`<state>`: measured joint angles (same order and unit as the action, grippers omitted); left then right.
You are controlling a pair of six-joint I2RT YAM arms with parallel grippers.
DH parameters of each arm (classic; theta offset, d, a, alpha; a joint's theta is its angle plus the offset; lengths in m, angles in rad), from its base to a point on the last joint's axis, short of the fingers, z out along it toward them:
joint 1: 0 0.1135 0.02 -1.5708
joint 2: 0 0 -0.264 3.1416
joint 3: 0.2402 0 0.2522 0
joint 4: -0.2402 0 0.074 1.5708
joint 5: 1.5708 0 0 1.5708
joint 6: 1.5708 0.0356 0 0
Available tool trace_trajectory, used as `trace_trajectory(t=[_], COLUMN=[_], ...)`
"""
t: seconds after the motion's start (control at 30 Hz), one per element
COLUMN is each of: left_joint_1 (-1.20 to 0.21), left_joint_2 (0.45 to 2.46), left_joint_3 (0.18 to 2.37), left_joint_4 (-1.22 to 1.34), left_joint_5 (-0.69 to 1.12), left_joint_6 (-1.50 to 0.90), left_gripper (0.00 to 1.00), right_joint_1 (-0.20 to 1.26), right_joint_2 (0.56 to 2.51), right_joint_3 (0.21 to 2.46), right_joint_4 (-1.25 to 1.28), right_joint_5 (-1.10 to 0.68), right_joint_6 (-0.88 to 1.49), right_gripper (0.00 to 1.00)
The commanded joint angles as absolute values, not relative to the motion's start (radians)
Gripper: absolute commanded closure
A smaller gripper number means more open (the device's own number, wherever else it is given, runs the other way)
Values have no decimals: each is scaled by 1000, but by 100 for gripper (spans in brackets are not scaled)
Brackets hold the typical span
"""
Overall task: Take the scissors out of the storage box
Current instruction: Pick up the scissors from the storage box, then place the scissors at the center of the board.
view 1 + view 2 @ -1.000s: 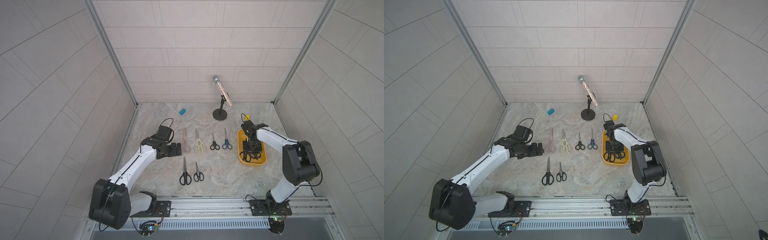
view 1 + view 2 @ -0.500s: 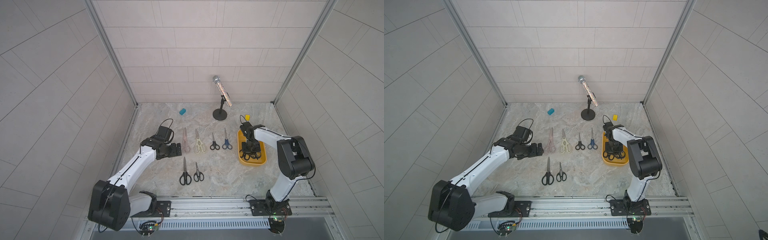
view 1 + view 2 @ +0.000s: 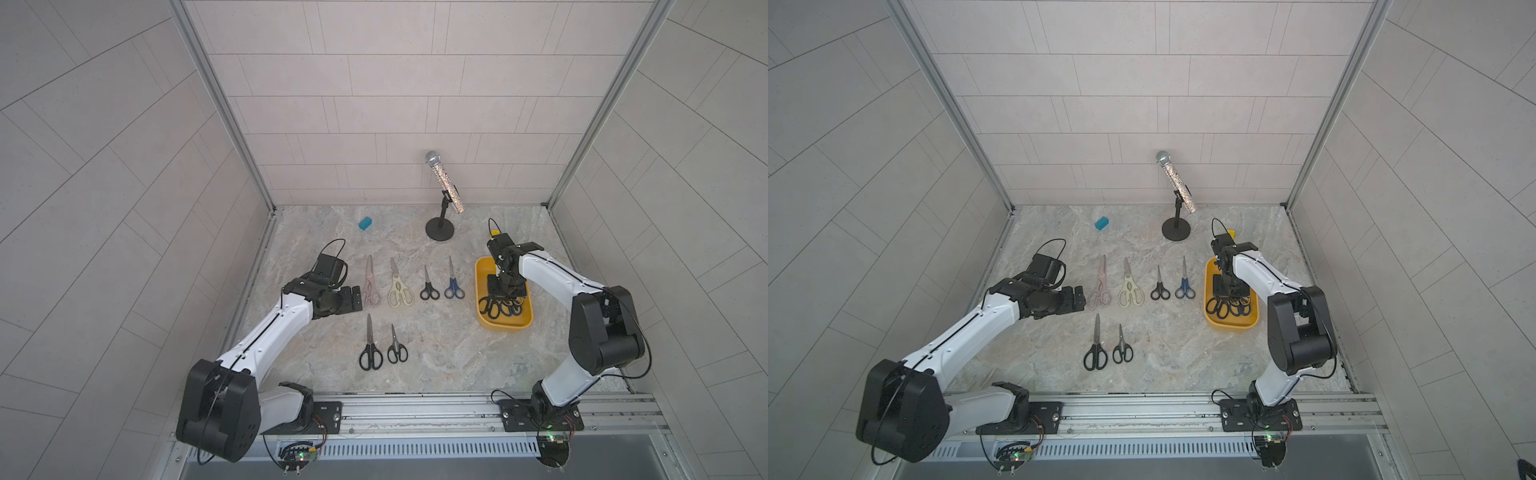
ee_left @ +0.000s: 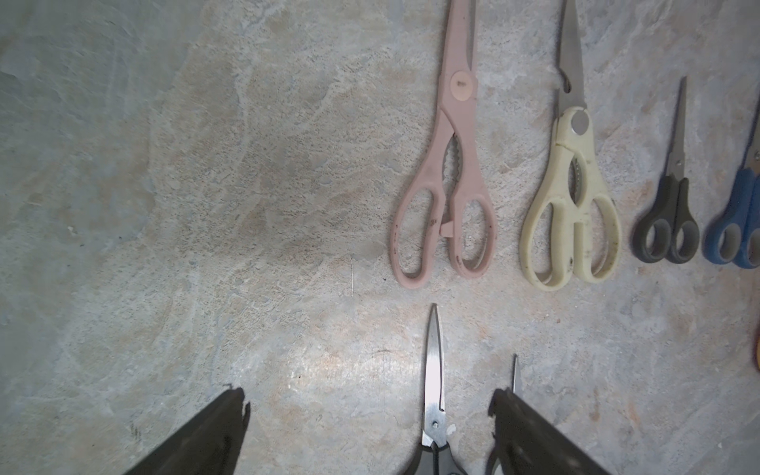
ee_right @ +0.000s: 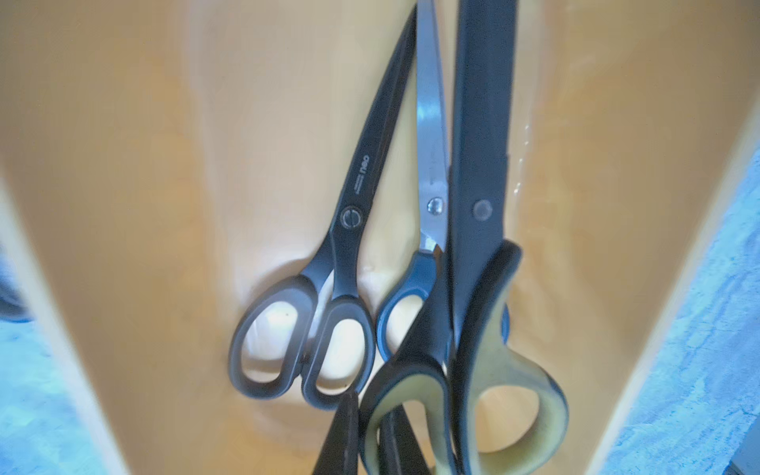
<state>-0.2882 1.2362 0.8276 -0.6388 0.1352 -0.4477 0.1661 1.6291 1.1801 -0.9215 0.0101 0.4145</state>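
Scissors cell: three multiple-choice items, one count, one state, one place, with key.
1. How many pairs of scissors lie on the table, outside the storage box? A. four B. six C. eight
2. The left gripper is: A. open and empty B. shut on scissors C. out of view
3. The yellow-and-black scissors are: A. on the table B. in the storage box C. in the left gripper
Key: 1 B, four in the far row and two nearer; 2 A, its jaws stand apart, gripping nothing; 3 B, the right wrist view shows them on its yellow floor.
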Motion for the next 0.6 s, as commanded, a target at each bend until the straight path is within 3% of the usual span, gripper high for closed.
trace_trajectory(t=[0.0,0.27,0.57], left_joint_1=[-280,-255,-203], left_joint_2=[1207,1210,1297], left_joint_3=[802,788,746], left_joint_4=[-590,-585,-521], left_joint_5=[150,187,314], left_joint_6=[-492,-491,-545], left_gripper=[0,0,0], right_joint_1=[160,182,427], right_joint_2=[1584,1449,1262], right_joint_3=[1207,1166,1048], right_joint_4=[-972,-953,-864], right_joint_5=[9,-134,-229], right_joint_6=[404,501,707], right_gripper=[100,100,100])
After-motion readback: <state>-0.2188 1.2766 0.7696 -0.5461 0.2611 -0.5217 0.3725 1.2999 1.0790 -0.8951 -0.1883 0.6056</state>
